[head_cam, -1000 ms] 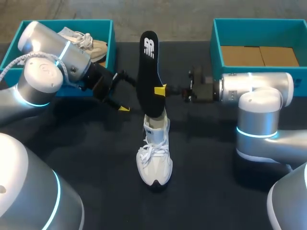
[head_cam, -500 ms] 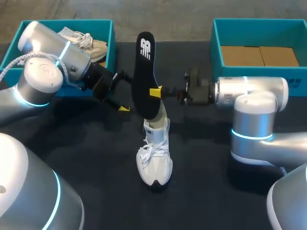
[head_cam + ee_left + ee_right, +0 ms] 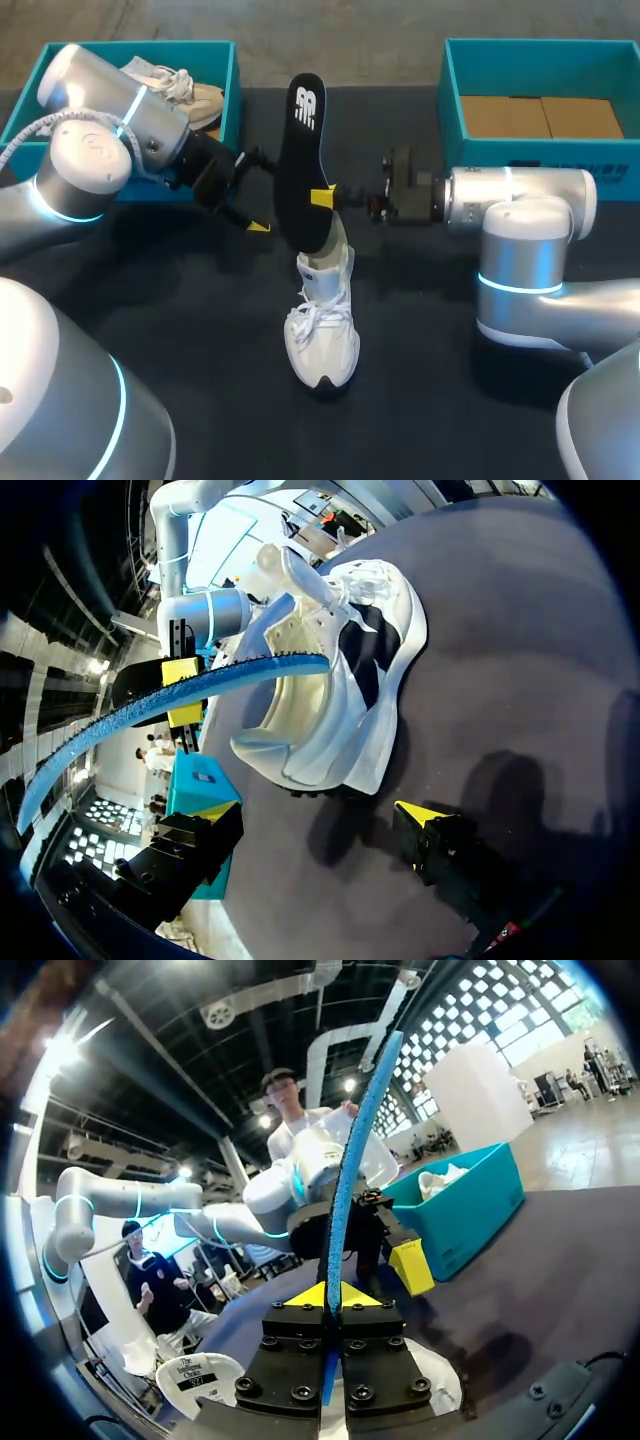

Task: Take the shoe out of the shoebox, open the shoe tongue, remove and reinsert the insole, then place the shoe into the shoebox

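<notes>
Insole slightly further left in right claw; two shoes, two shoeboxes

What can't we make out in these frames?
1) Head view: the black foam insole covers the opening of the white lace-up sneaker; whether its lower tip sits inside is unclear.
2) Head view: the left arm hides part of the left teal cardboard shoebox and the beige shoe in it.
3) Right wrist view: the right hand blocks nearly all of the sneaker.
</notes>
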Robot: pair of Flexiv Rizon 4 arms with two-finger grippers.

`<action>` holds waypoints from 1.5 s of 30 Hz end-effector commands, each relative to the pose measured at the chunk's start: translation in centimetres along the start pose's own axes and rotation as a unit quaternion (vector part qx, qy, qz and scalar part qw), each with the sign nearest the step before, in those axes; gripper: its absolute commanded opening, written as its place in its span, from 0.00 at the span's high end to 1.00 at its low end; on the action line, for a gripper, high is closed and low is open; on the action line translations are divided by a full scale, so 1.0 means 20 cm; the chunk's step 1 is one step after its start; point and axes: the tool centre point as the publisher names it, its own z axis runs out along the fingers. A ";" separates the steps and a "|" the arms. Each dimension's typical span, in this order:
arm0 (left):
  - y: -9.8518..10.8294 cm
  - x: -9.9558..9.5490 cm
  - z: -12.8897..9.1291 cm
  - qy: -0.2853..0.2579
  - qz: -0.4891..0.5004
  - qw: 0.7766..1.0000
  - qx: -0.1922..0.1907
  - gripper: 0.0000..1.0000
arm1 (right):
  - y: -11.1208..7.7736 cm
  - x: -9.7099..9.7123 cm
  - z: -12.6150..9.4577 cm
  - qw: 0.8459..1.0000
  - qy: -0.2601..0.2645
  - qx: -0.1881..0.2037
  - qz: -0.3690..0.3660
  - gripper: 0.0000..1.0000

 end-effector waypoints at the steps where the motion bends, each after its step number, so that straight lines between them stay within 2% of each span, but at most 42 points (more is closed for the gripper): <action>1: 0.00 0.00 0.00 0.000 0.000 1.000 0.000 0.00 | -0.02 -0.02 0.02 1.000 0.000 0.002 0.002 1.00; 10: 0.00 0.00 0.00 0.000 0.000 1.000 0.000 0.00 | -0.02 -0.04 0.04 1.000 0.002 0.005 0.006 1.00; 18: 0.00 0.00 0.00 0.000 0.000 1.000 0.000 0.00 | 0.05 -0.04 0.03 1.000 -0.002 0.006 -0.004 1.00; 24: 0.00 0.00 0.00 0.000 0.000 1.000 0.000 0.00 | 0.05 -0.04 0.02 1.000 -0.004 0.005 -0.005 1.00; 35: 0.00 0.00 0.00 0.000 0.000 1.000 0.000 0.00 | 0.08 -0.01 -0.04 1.000 -0.010 -0.002 -0.010 1.00; 45: 0.00 0.00 0.00 0.000 0.000 1.000 0.000 0.00 | 0.08 -0.02 -0.11 1.000 -0.015 -0.001 -0.009 1.00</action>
